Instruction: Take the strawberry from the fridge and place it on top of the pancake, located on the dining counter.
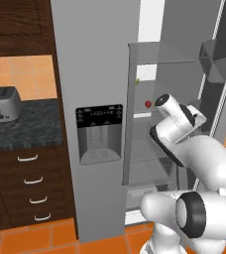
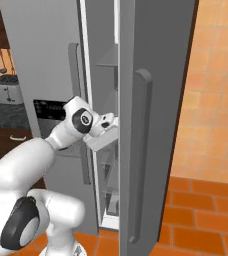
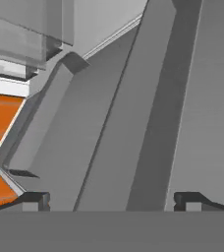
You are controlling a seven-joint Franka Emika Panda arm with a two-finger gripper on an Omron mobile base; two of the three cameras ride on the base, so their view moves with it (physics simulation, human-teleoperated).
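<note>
Item: strawberry (image 1: 148,103) sitting on fridge (image 1: 95,74) shelf, centre frame, lying just left of the tool (image 3: 113,199), whose fingers are standing wide apart, holding nothing.

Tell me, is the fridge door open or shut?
Open: the fridge right door is swung out, showing shelves and the strawberry inside.

Inside the open fridge (image 1: 100,59), glass shelves (image 1: 157,113) carry the goods. The strawberry (image 1: 147,103) sits on the middle shelf toward its left end. At about 11 o'clock from it, a small yellow-green fruit (image 1: 137,81) lies farther back on the same shelf. At 9 o'clock from the fridge, a dark speckled worktop (image 1: 26,129) carries a grey toaster (image 1: 2,104). Orange floor tiles (image 1: 60,235) lie beneath.
</note>
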